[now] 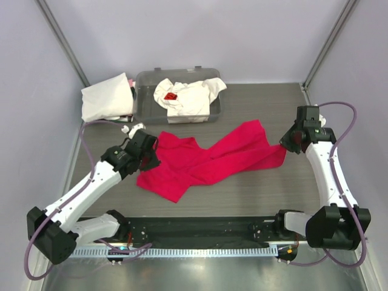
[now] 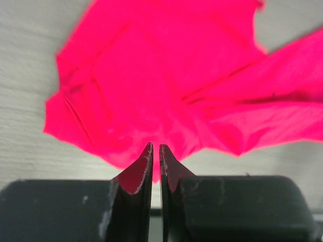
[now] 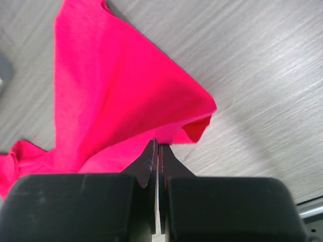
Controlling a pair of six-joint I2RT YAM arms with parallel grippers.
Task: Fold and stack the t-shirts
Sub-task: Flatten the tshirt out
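The crimson red t-shirt (image 1: 212,159) lies crumpled and stretched across the middle of the table. My left gripper (image 1: 153,154) is above its left edge; in the left wrist view the cloth (image 2: 166,75) lies spread out below the gripper (image 2: 156,146). My right gripper (image 1: 285,145) is shut on its right corner; the right wrist view shows the cloth (image 3: 111,91) pinched at the gripper (image 3: 158,142) and lifted off the table. White t-shirts (image 1: 185,97), one with a small red mark (image 1: 171,96), lie bunched in the tub. A folded white t-shirt (image 1: 108,97) lies left of the tub.
The clear grey plastic tub (image 1: 144,103) stands at the back centre. Metal frame posts rise at the back left and back right corners. A black rail with a toothed strip (image 1: 200,233) runs along the near edge between the arm bases.
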